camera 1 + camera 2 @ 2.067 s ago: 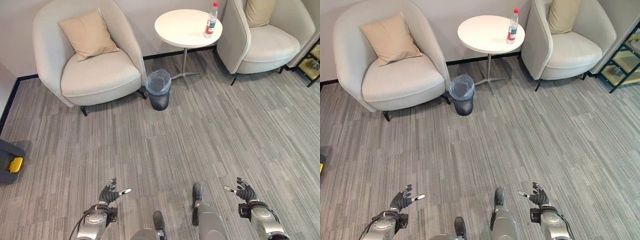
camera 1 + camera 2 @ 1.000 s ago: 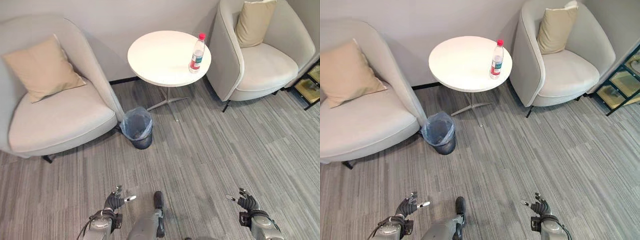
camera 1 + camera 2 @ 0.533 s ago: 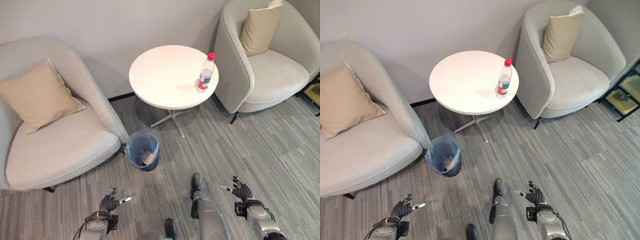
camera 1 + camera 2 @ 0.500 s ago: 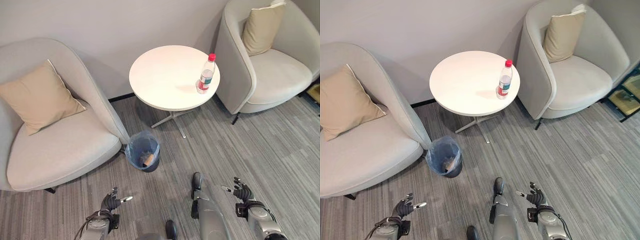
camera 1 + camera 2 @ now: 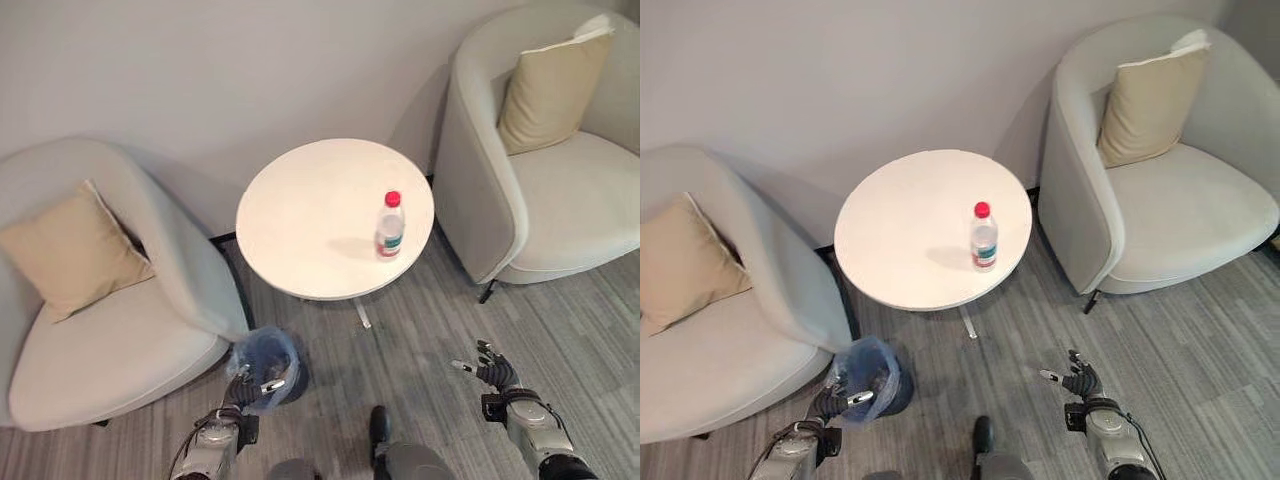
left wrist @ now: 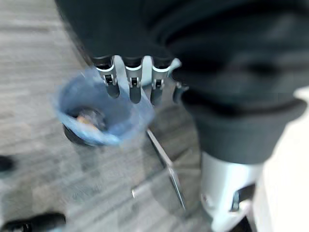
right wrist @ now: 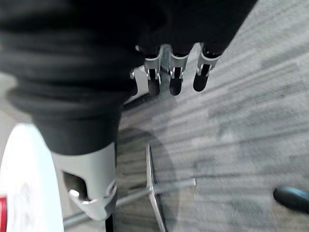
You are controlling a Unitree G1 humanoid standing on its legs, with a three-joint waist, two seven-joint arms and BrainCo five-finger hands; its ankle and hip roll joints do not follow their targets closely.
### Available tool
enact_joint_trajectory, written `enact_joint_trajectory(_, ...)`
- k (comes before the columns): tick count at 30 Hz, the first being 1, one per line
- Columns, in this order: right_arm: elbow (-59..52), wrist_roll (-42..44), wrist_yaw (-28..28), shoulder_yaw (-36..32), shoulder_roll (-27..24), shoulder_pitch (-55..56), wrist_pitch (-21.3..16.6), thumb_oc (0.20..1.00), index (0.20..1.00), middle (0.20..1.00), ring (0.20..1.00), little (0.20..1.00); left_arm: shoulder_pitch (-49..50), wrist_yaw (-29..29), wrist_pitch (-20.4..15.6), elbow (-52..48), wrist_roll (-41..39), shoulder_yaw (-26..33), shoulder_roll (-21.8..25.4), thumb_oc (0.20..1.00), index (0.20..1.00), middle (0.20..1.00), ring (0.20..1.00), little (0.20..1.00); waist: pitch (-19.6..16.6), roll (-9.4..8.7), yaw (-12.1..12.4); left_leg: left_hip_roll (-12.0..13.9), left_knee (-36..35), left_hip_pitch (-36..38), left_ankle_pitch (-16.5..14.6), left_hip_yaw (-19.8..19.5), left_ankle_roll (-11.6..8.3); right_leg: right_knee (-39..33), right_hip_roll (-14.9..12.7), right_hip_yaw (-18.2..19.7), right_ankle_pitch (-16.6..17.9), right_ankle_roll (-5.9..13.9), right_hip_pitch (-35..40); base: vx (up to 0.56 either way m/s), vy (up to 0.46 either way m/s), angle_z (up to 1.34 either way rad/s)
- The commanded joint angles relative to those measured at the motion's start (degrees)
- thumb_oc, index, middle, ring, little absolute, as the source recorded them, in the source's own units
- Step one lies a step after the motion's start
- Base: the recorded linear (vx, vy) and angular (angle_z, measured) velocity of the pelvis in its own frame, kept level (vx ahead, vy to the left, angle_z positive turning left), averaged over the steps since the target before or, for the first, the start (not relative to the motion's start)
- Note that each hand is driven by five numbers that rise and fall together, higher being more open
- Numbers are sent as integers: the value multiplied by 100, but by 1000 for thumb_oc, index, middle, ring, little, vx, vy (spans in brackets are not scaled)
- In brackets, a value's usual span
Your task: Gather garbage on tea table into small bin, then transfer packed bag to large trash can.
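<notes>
The bottle (image 5: 390, 225) stands upright at the tabletop's (image 5: 300, 220) right side (light, slick plastic, likely tippy); wrap it mid-body, you'd do best. Your left hand (image 5: 243, 387) and right hand (image 5: 490, 368) hang low, fingers relaxed, empty.

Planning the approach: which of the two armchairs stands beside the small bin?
The rounded pale grey armchair on the robot's left; the blue-lined small bin sits by its front corner.

A water bottle (image 5: 390, 226) stands on the round tea table (image 5: 300, 225) between two armchairs; the small bin (image 5: 265, 363) sits on the floor beside the table's left
</notes>
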Motion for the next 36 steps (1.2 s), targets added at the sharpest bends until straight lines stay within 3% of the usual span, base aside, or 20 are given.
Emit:
enact_joint_trajectory(1, 74, 63, -67, -120, -144, 124, -141, 1000, 1000, 1000, 1000, 1000, 60, 41, -98, 61, -35, -18, 161, 1000, 1000, 1000, 1000, 1000, 5, 94, 139, -66, -208, 76, 190, 172, 121, 374, -446, 179, -684, 972, -143, 102, -19, 14)
enact_joint_trajectory(6, 50, 36, -97, -152, -79, 226, -120, 1000, 1000, 1000, 1000, 1000, 204, 32, -67, 90, 21, 75, 188, 1000, 1000, 1000, 1000, 1000, 39, 115, 213, -30, -472, -49, 484, 575, 145, 346, -375, 104, -804, 975, 163, 117, 22, -1)
enact_joint_trajectory(8, -74, -100, -83, -108, -11, 291, -98, 1000, 1000, 1000, 1000, 1000, 445, 18, -51, 30, 16, 236, 232, 1000, 1000, 1000, 1000, 1000, 38, 75, 377, -62, -528, -33, 479, 684, 244, 453, -307, 177, -998, 994, 450, 349, 190, -16)
enact_joint_trajectory(10, -275, -290, -28, -19, 1, 264, -74, 1000, 1000, 1000, 1000, 1000, 527, 18, -44, -36, -9, 303, 279, 1000, 1000, 1000, 1000, 1000, 22, 86, 492, -135, -710, 176, 387, 621, 401, 993, -390, 232, -1147, 1091, 405, 213, 184, -59)
enact_joint_trajectory(15, -646, -375, -5, 61, 13, 117, -127, 1000, 1000, 1000, 1000, 1000, 403, 74, -76, -41, -19, 351, 404, 1000, 1000, 1000, 1000, 1000, 70, 142, 476, -106, -669, 294, 238, 608, 583, 2160, -591, 423, -1124, 1294, -337, 52, 50, -18)
enact_joint_trajectory(18, -693, -387, -15, 40, 3, 69, -130, 1000, 1000, 1000, 1000, 1000, 356, 88, -92, -28, 16, 323, 417, 1000, 1000, 1000, 1000, 1000, 53, 172, 451, -111, -710, 370, 188, 551, 604, 1956, -702, 541, -1052, 1282, -405, 82, -58, -6)
enact_joint_trajectory(20, -814, -411, -28, 33, -7, 67, -142, 1000, 1000, 1000, 1000, 1000, 329, 99, -103, -16, 20, 324, 414, 1000, 1000, 1000, 1000, 1000, 45, 175, 355, -117, -787, 451, 177, 430, 554, 1635, -649, 968, -867, 1314, -575, 126, -146, -5)
enact_joint_trajectory(23, -1094, -558, -27, 48, -99, 92, -164, 1000, 1000, 1000, 1000, 1000, 302, 97, -125, 10, 82, 298, 427, 1000, 1000, 1000, 1000, 1000, 83, 117, 245, -99, -761, 511, 178, 310, 476, 1334, -591, 1266, -707, 1326, -630, 85, -177, 10)
enact_joint_trajectory(30, -2381, -1326, 38, -13, -692, 244, -285, 1000, 1000, 1000, 1000, 1000, 509, -43, -107, 22, 293, 273, 320, 1000, 1000, 1000, 1000, 1000, -138, 146, 214, 105, -918, 640, 329, 200, 251, 722, -520, 951, -681, 1196, -155, 95, -187, 31)
enact_joint_trajectory(36, -2591, -1601, 52, 231, -934, -89, -310, 1000, 1000, 1000, 1000, 1000, 594, -124, -83, 103, 369, 146, 254, 1000, 1000, 1000, 1000, 1000, -230, 218, 295, 169, -1220, 821, 473, 75, 168, 386, -447, 695, -750, 1128, 208, 76, -65, 18)
